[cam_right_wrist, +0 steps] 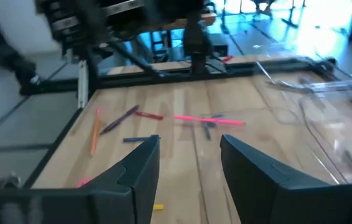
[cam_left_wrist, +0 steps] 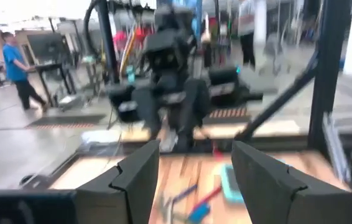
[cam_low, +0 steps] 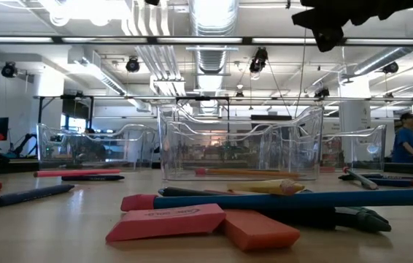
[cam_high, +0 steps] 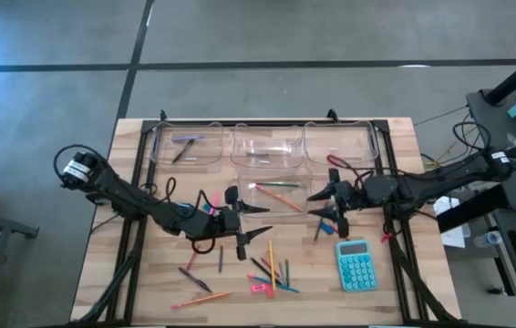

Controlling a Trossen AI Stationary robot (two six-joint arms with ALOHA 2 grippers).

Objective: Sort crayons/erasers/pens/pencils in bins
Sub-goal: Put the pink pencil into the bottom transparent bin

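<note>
My left gripper [cam_high: 256, 222] hangs open and empty above the table's middle, just left of the nearest clear bin [cam_high: 305, 202]. My right gripper [cam_high: 322, 204] is open and empty over that bin's right end. The bin holds thin green and orange pencils [cam_high: 276, 186]. Three more clear bins stand along the far edge: the left one [cam_high: 185, 146] holds dark pens [cam_high: 183, 148], the middle one [cam_high: 267, 146] shows nothing inside, and the right one [cam_high: 340, 146] holds a small red piece [cam_high: 335, 162]. Several loose sticks [cam_high: 272, 271] lie near the front. Pink erasers [cam_low: 166, 221] lie on the wood.
A teal calculator [cam_high: 356, 264] lies at the front right. Loose sticks also lie at the front left [cam_high: 194, 278], among them an orange one [cam_high: 201, 298]. A black frame [cam_high: 135, 182] runs along the table's sides. People stand in the room beyond [cam_low: 408, 139].
</note>
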